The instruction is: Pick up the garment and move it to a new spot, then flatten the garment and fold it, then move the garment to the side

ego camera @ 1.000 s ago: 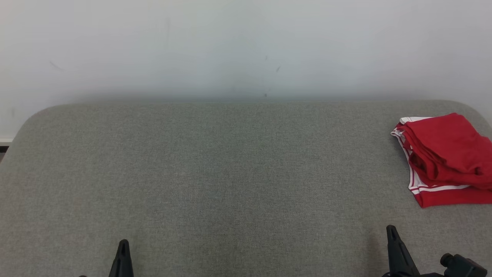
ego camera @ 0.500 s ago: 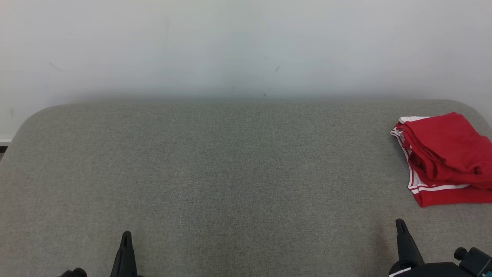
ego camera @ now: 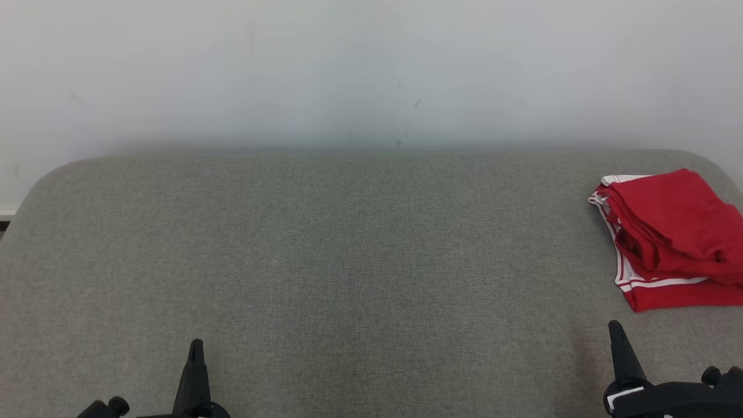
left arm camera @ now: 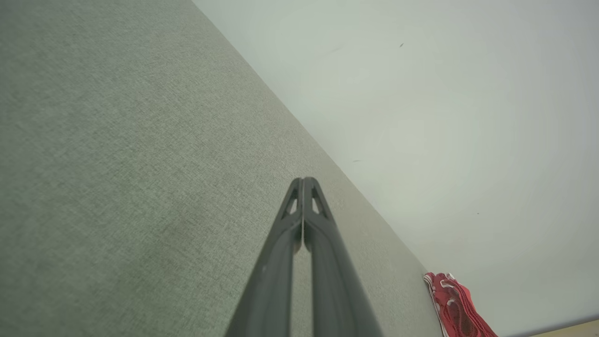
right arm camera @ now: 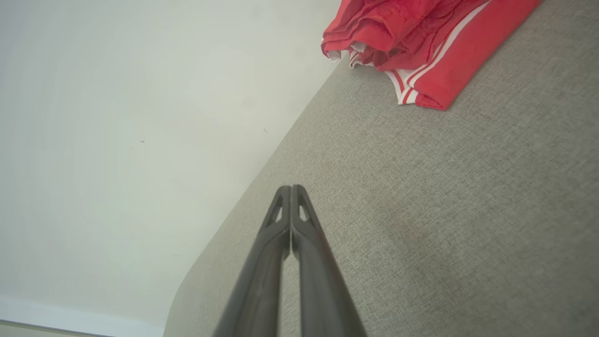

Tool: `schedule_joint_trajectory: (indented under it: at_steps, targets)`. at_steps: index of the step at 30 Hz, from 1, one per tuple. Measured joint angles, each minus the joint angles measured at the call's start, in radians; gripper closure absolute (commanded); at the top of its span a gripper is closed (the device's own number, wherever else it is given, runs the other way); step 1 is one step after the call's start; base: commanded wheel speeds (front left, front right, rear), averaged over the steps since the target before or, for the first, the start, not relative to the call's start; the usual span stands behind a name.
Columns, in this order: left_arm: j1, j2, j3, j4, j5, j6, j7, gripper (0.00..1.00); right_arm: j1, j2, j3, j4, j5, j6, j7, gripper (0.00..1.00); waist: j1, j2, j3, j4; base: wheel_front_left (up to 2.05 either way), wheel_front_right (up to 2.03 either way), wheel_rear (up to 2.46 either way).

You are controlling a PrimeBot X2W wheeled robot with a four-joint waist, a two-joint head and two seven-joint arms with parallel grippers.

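Note:
The garment [ego camera: 673, 238] is red with white stripes and lies loosely folded at the far right of the grey padded surface [ego camera: 348, 261], cut off by the head view's right edge. It also appears as garment [right arm camera: 412, 42] in the right wrist view and garment [left arm camera: 456, 306] in the left wrist view. My left gripper [ego camera: 196, 346] stands at the lower left, shut and empty, far from the cloth; its tips meet at left gripper [left arm camera: 303, 180]. My right gripper [ego camera: 613, 327] is shut and empty at the lower right, a short way in front of the garment; right gripper [right arm camera: 291, 188] shows its tips pressed together.
A pale wall [ego camera: 371, 69] rises directly behind the padded surface. The surface has rounded far corners, and its left edge [ego camera: 17, 220] drops off toward the floor.
Both grippers have crept forward, farther up the head view, the right one also drifting right toward the garment. The garment lies where it was.

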Motion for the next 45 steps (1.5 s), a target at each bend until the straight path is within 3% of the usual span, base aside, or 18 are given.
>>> schedule_joint_trajectory:
  at_steps: [45]
  targets:
    - [-0.099, 0.001, -0.039, 0.044, -0.461, -0.019, 0.056, 1.00, -0.089, -0.007, -0.119, 0.045, 0.409, 0.000, 0.171, 1.00, -0.0002, 0.0000, 0.002, -0.008, 0.00, 0.00, 0.00]
